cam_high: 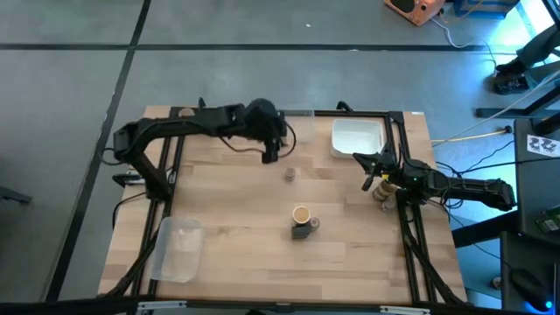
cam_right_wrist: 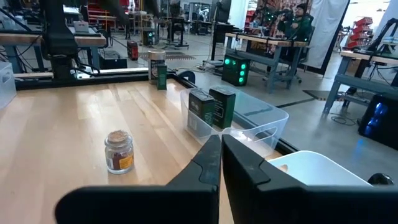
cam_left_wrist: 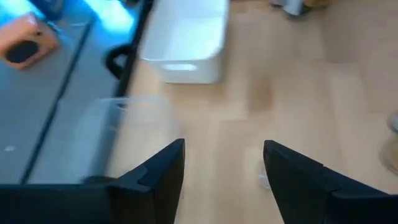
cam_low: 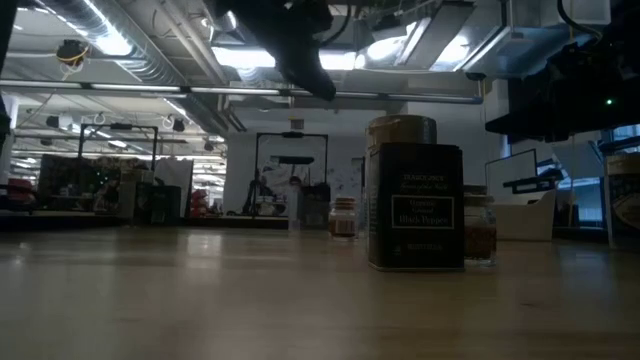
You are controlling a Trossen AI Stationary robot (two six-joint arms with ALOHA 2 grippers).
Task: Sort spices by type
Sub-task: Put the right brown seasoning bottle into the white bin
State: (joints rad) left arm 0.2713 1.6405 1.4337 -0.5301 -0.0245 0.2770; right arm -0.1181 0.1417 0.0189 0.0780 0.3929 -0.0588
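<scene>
Left gripper (cam_high: 271, 156) hovers with fingers apart, empty, apparently above small jar (cam_high: 290, 174); centre over it before lowering. Right gripper (cam_high: 371, 179) closed, idle

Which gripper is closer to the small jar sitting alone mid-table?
Left. The left gripper, open, hangs just beyond the small jar. The right gripper, shut, sits well off toward the table's right edge.
</scene>
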